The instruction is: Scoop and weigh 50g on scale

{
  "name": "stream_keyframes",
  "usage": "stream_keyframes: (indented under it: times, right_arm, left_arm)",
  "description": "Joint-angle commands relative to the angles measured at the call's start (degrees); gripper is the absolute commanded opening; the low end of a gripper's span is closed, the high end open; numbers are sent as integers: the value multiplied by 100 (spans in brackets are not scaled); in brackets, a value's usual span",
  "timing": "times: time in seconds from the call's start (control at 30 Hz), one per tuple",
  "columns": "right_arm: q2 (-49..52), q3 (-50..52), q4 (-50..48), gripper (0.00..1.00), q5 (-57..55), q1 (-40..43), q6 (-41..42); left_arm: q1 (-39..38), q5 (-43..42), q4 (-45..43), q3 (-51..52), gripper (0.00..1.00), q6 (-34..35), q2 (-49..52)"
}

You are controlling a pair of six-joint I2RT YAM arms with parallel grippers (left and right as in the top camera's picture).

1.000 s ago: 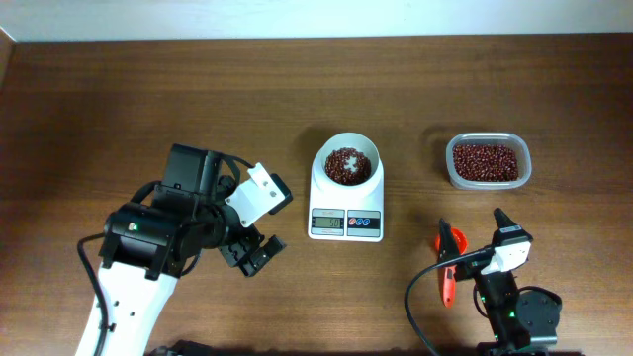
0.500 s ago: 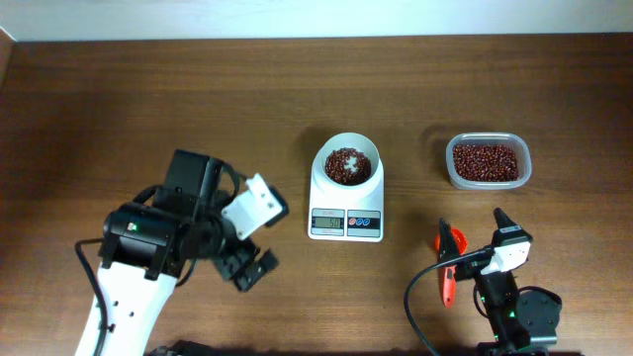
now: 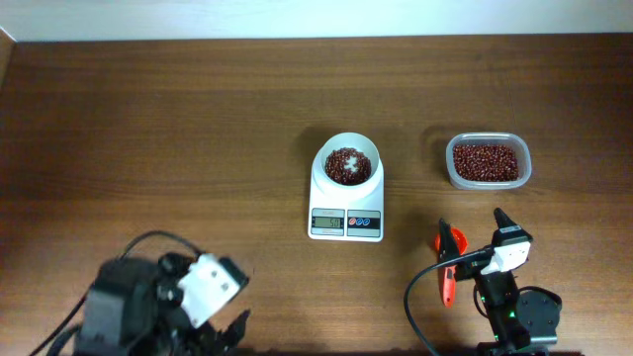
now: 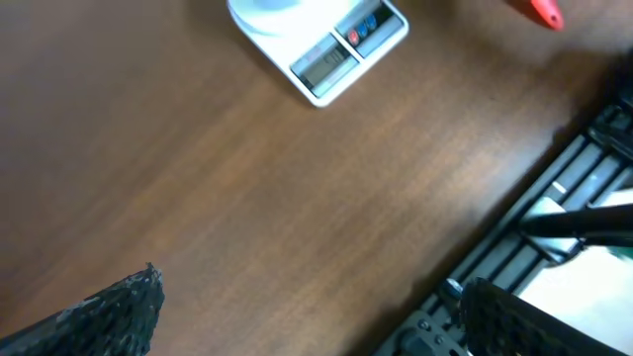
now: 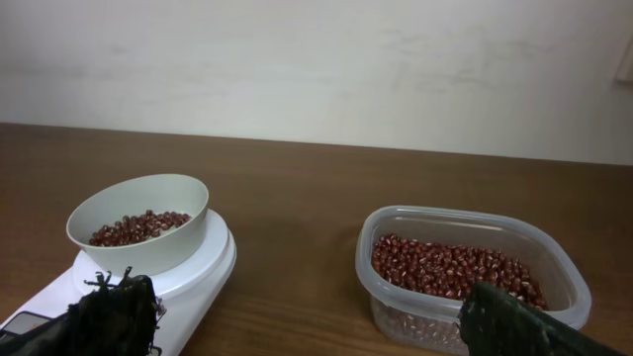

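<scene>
Though seemingly open, left pincer (image 3: 226,332) nearer the front edge.

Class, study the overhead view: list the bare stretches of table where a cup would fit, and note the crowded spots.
Widest: the left half, from the scale leftward, beyond the left gripper. Also the far strip behind scale and bean tub, and a narrower gap between them. Crowded: front right, around the red scoop and right gripper.

Left tool (image 4: 312,302): lower left of overhead frame, jaws wide apart, holding nothing. Right tool (image 3: 471,220): lower right, jaws wide apart, pointing up-frame.
</scene>
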State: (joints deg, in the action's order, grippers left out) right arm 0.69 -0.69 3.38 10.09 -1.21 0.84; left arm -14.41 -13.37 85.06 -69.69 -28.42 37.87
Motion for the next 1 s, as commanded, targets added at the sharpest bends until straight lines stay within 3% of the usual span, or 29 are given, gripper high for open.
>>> stream_keyframes:
  times: [0.0, 0.1, 0.3, 0.8, 0.97]
  right_arm:
    - [-37, 37, 28, 99, -46, -33, -44]
    - [-37, 37, 28, 99, -46, -33, -44]
    - [-37, 37, 28, 99, -46, -33, -44]
    - [-37, 37, 28, 99, -46, -33, -44]
    - [-37, 37, 28, 99, -46, -33, -44]
  left_arm:
    - [35, 203, 13, -48, 99, 72, -638]
    - [229, 273, 31, -48, 99, 74, -1036]
    - [1547, -210, 144, -48, 99, 33, -1519]
    - [1569, -232, 166, -48, 99, 4, -3757]
    - [1572, -192, 162, -96, 99, 4, -3746]
